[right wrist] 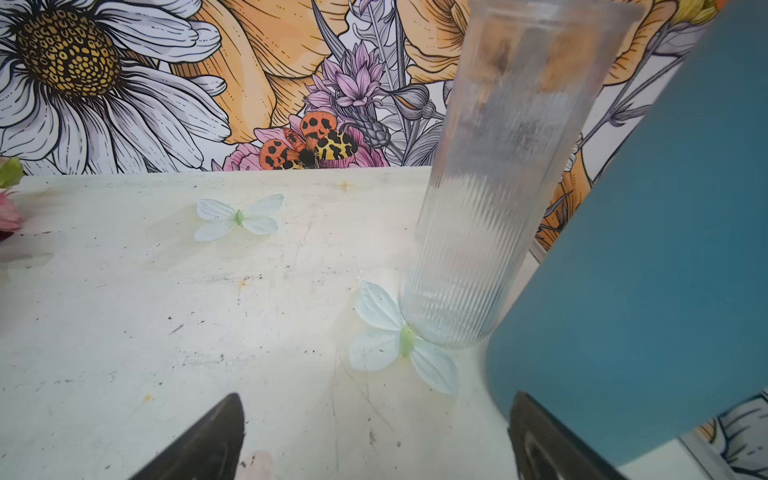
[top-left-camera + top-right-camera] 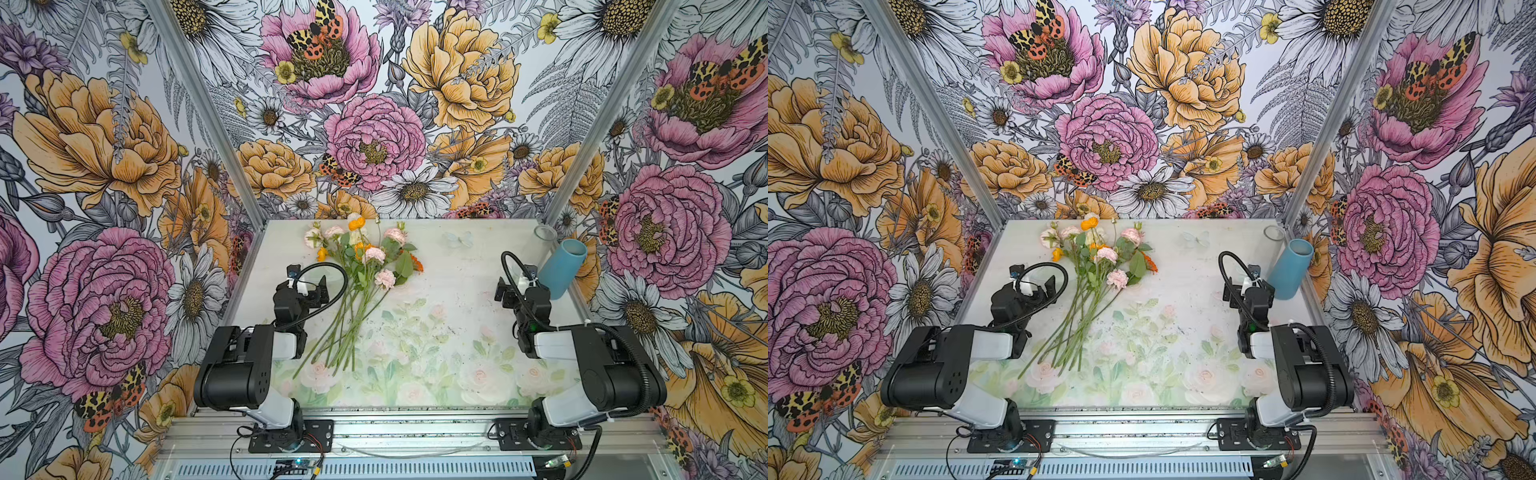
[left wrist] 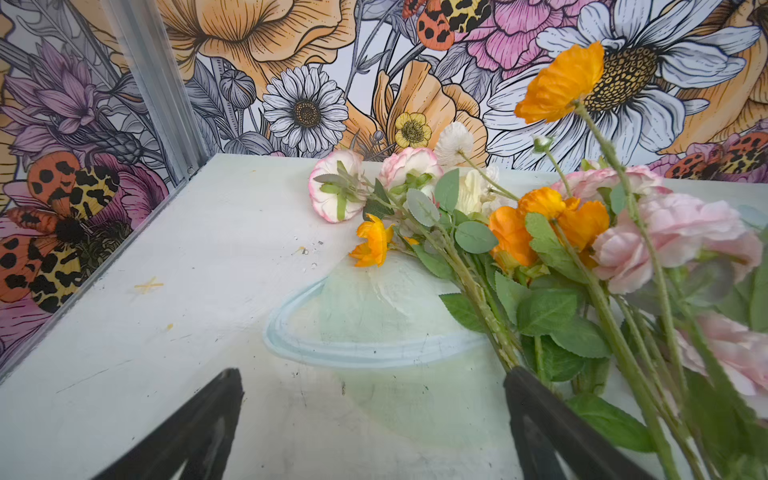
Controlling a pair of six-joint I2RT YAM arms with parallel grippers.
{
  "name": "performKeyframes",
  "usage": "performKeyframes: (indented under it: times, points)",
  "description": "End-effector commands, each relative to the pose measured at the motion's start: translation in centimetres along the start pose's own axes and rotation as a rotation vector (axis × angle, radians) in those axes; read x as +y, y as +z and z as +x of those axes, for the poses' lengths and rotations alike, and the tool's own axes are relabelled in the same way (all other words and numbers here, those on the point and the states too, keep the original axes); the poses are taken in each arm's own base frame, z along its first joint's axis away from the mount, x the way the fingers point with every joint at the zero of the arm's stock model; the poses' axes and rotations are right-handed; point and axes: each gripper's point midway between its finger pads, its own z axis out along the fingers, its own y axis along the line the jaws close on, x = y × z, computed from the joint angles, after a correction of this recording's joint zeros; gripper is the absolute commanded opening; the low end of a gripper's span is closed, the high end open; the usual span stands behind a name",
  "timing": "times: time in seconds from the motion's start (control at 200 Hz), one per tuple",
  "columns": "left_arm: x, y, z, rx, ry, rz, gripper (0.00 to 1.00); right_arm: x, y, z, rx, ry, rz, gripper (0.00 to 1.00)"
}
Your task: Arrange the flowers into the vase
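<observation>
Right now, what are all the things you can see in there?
flowers: one loose bunch, too tangled to count; pink, orange and cream heads on green stems; lying on the table, left of the middle, heads toward the back wall
blue vase: one, teal blue, at the table's right edge
glass vase: one, clear and ribbed, empty, back right corner behind the blue vase
butterfly pictures: two, pale blue, flat on the table near the glass vase
table: one, pale with faint painted roses
wallpaper: big drawn pink and orange blooms, all around
left hand: one, black, open, beside the flower stems
right hand: one, black, open, by the blue vase
</observation>
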Motion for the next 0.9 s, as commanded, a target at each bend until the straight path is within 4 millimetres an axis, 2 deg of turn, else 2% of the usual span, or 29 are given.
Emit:
performKeyframes:
  times: [0.0,0.165,0.24,0.896]
  points:
    - [0.00,0.36,-1.16,-0.037,0.015,0.014,0.99,0.56,0.39,-1.25,-0.042,-0.007,-0.018,0.99]
    - [0.09,0.34,-1.17,-0.037,0.015,0.012,0.99,0.53,0.41,-1.22,-0.041,-0.005,-0.017,0.99]
    - [0.03,0.36,-1.18,-0.038,0.015,0.014,0.99,-0.08,0.62,-1.14,-0.029,0.019,-0.007,1.00]
    - [0.56,0.33,-1.14,-0.037,-0.008,0.014,0.99,-0.08,0.66,-1.18,-0.029,0.019,-0.010,1.00]
